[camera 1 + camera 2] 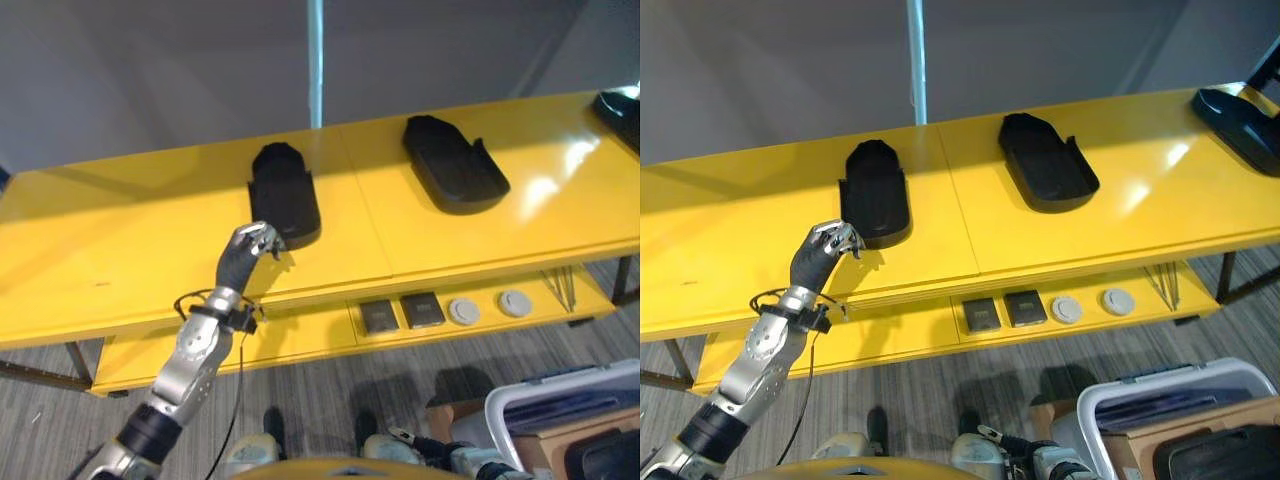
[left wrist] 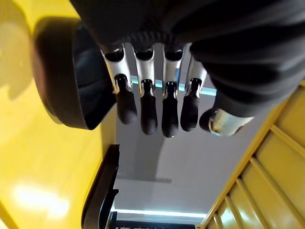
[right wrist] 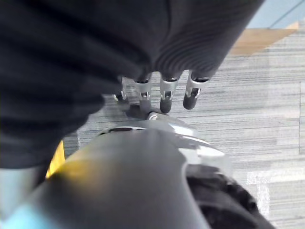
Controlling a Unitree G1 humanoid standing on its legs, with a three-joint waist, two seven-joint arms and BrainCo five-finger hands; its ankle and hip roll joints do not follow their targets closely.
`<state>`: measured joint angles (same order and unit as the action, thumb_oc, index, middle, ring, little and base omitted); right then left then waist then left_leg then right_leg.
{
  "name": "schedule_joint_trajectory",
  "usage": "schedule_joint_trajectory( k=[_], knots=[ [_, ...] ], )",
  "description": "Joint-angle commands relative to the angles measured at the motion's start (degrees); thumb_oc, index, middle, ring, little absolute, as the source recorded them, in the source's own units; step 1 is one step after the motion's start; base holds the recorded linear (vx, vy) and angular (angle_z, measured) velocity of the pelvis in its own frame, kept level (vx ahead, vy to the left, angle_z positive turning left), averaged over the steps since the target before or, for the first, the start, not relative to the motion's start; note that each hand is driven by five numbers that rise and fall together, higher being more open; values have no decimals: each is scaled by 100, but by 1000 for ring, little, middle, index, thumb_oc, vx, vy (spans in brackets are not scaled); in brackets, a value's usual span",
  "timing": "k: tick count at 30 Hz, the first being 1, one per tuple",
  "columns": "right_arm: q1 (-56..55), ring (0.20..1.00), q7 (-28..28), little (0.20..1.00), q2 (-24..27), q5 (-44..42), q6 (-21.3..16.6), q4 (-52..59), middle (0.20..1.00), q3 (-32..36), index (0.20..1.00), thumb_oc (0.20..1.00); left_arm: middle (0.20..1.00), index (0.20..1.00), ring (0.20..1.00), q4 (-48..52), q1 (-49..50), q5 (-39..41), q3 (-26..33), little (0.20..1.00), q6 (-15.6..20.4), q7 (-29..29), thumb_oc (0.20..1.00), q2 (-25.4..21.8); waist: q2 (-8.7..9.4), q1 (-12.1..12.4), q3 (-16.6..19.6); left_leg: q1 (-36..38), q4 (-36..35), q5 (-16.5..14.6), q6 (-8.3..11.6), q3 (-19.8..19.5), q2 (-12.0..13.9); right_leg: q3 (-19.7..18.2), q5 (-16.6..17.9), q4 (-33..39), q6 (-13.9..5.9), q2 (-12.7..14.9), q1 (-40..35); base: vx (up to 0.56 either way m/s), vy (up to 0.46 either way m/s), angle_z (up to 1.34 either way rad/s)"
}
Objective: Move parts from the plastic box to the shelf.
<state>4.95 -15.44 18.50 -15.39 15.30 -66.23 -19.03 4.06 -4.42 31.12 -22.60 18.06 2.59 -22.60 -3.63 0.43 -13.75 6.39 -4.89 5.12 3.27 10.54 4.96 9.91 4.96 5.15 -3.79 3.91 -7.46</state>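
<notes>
Left hand (image 1: 250,250) raised over the front of the yellow shelf (image 1: 120,240), just beside the near end of a black part (image 1: 284,193) lying on the top board; fingers (image 2: 148,112) hanging loosely curled in the left wrist view, thumb apart, nothing held, the part's rounded end close behind them but contact not clear. Second black part (image 1: 452,162) farther right on the same board, well apart from the first, open side up. Third part (image 1: 1240,118) at the board's far right end, partly cut off. On the lower board, two dark square pieces (image 1: 401,313) side by side and two grey discs (image 1: 489,307) beside them, with thin metal rods (image 1: 563,292) near the right leg. Plastic box (image 1: 1170,400) on the grey floor at lower right, pale rim, brown cardboard and a black part (image 1: 1220,452) inside. Right hand (image 3: 162,93) down low over the floor in its wrist view, fingers spread open, holding nothing
</notes>
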Motion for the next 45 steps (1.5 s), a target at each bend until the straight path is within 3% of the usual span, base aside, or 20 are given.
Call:
schedule_joint_trajectory(
  k=[1,3,6,9,10,12,17,18,20,26,29,31,32,35,36,37,39,40,44,45],
  knots=[
    [154,1000,126,1000,-126,-98,99,-487,1000,-94,1000,1000,1000,1000,1000,367,-113,-495,-140,1000,909,166,1000,-207,215,96,247,-55,147,-780,7,-59,-21,267,-913,-32,109,30,-351,-128,-70,23],
    [239,1000,51,1000,-138,-86,125,-616,1000,-115,1000,1000,1000,1000,1000,400,57,-1223,-156,1000,1179,878,1000,-347,239,201,300,9,105,-764,41,-116,13,321,-906,-15,118,-7,-378,-122,-82,14],
    [248,1000,36,1000,-146,-89,76,-699,1000,-166,1000,1000,1000,1000,1000,250,213,-1636,-97,1000,1237,1505,1000,-513,254,273,322,-28,97,-697,114,-145,73,354,-942,-15,153,-68,-386,-75,-52,11],
    [237,1000,-22,1000,-98,97,148,-739,1000,-185,1000,1000,1000,1000,1000,26,325,-1695,-81,1000,1403,1460,1000,-577,290,319,300,-156,276,-742,156,-274,56,304,-936,-15,178,-109,-318,-84,-41,17],
    [244,1000,69,1000,-73,3,98,-831,1000,-230,1000,1000,1000,1000,1000,-1,435,-1611,-104,1000,1622,1321,1000,-596,326,397,290,-249,496,-852,142,-512,-9,203,-887,-15,163,-77,-222,-76,-11,4],
    [274,1000,120,1000,-55,-90,136,-838,1000,-229,1000,1000,1000,1000,1000,47,489,-1695,-131,1000,1698,1302,1000,-590,356,440,275,-298,617,-900,133,-712,-31,83,-852,-15,155,-64,-176,-39,12,-6],
    [422,1000,203,1000,31,-212,93,-910,1000,-203,1000,1000,1000,1000,1000,82,571,-1955,-238,1000,1678,1427,1000,-610,504,545,247,-393,736,-948,-7,-1796,-213,-751,-668,-15,68,-65,-41,-29,136,-83],
    [421,1000,194,1000,33,-202,94,-903,1000,-200,1000,1000,1000,1000,1000,78,563,-1965,-242,1000,1680,1435,1000,-611,504,542,245,-386,729,-949,-12,-1796,-216,-771,-665,-15,65,-65,-42,-86,330,-188],
    [306,1000,321,1000,49,-553,-36,-741,1000,-9,1000,1000,1000,1000,1000,-19,287,-1982,-401,1000,1557,1225,1000,-617,450,257,229,-208,489,-998,-140,-1621,-274,-1025,-662,-153,-44,17,23,-97,462,-131],
    [-49,1000,407,1000,33,-1069,-362,-323,1000,331,1000,1000,1000,1000,1000,-114,-91,-2031,-479,1000,1499,1136,1000,-767,480,-94,71,-55,248,-1112,-454,-1481,-550,-1310,-446,-567,-340,186,535,-126,275,-36],
    [-277,1000,366,1000,-5,-1047,-302,-332,1000,528,1000,1000,1000,1000,1000,-347,-295,-2048,-473,1000,1422,1255,1000,-796,538,-235,-31,72,67,-1108,-513,-1142,-625,-1009,-87,-624,-526,331,920,-164,139,-53],
    [-353,1000,205,1000,-90,-722,-152,-422,1000,620,1000,1000,1000,1000,1000,-535,-361,-2058,-452,1000,1367,1362,1000,-793,522,-244,-51,156,37,-1137,-524,-768,-538,-726,-65,-741,-614,392,981,-106,27,-112],
    [-362,1000,187,1000,-106,-657,-156,-438,1000,616,1000,1000,1000,1000,1000,-561,-369,-2050,-451,1000,1368,1394,1000,-793,517,-240,-52,151,41,-1134,-529,-711,-521,-685,-80,-780,-616,403,992,-117,-35,-130],
    [-376,1000,223,1000,-271,-618,-176,-651,1000,584,1000,1000,1000,1000,1000,-644,-491,-2165,-403,1000,1241,1700,1000,-765,494,-116,-76,7,221,-1184,-603,-59,-339,-82,-268,-1100,-569,554,1047,-177,-139,-109],
    [-402,1000,213,1000,-320,-495,-207,-687,1000,571,1000,1000,1000,1000,1000,-725,-504,-2159,-362,1000,1185,1888,1000,-716,511,-52,-85,-31,321,-1247,-583,252,-259,294,-308,-1071,-548,648,1025,-84,-130,-124],
    [-402,1000,212,1000,-320,-492,-209,-688,1000,573,1000,1000,1000,1000,1000,-731,-507,-2163,-367,1000,1189,1893,1000,-714,510,-44,-86,-29,326,-1251,-582,260,-258,287,-307,-1070,-548,646,1026,-55,-190,-142],
    [-467,1000,218,1000,-326,-387,-296,-690,1000,566,1000,1000,1000,1000,1000,-796,-490,-2234,-283,1000,1083,2051,1000,-605,517,8,-91,49,345,-1278,-496,587,-135,666,-350,-837,-519,695,822,83,-299,-111],
    [-544,1000,288,1000,-300,-457,-415,-689,1000,652,1000,1000,1000,1000,1000,-870,-428,-2198,-259,1000,807,2176,1000,-451,542,-63,-38,126,481,-1332,-363,655,-34,614,-371,-472,-426,605,585,168,-353,-110],
    [-519,1000,463,1000,-215,-624,-741,-564,1000,746,1000,1000,1000,1000,1000,-1034,-295,-2054,-295,1000,577,2385,1000,-323,601,-182,-34,46,1281,-1670,-314,725,110,524,-452,-477,-233,552,533,131,-271,-44],
    [-504,1000,529,1000,-187,-626,-813,-501,1000,755,1000,1000,1000,1000,1000,-1096,-276,-2119,-301,1000,580,2414,1000,-290,610,-182,-67,-59,1618,-1589,-271,707,181,514,-466,-481,-167,528,507,45,-231,-49]
  ],
)
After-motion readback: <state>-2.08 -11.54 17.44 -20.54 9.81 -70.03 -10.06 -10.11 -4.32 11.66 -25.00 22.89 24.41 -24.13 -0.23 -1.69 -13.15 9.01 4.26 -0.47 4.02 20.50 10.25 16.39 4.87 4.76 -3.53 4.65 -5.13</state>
